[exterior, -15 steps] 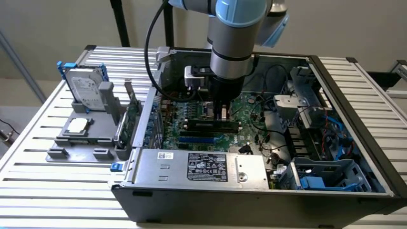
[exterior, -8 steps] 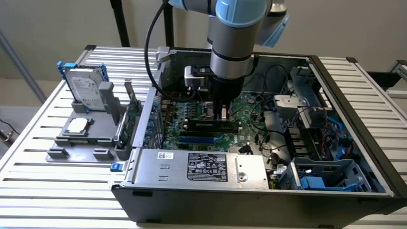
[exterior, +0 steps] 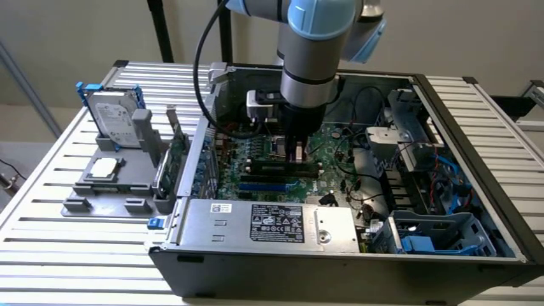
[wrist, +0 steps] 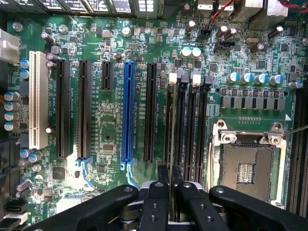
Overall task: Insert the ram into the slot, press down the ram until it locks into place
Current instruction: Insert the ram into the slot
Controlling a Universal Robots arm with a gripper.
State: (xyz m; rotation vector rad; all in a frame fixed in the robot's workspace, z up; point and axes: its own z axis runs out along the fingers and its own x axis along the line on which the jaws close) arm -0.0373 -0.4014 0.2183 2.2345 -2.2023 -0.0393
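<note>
The ram is a thin green stick standing on edge across the motherboard, directly under my gripper. In the wrist view the ram appears edge-on as a thin pale line running along the black memory slot nearest the blue slot. Three alike slots lie parallel beside it, their end clips visible. My gripper is shut on the ram near its middle, with a black finger on each side. Whether the ram sits fully in the slot cannot be told.
A blue slot, black expansion slots and a white slot lie beside the memory slots. The square processor socket is on the other side. The case holds a power supply, cables and a drive cage. A hard drive stands outside.
</note>
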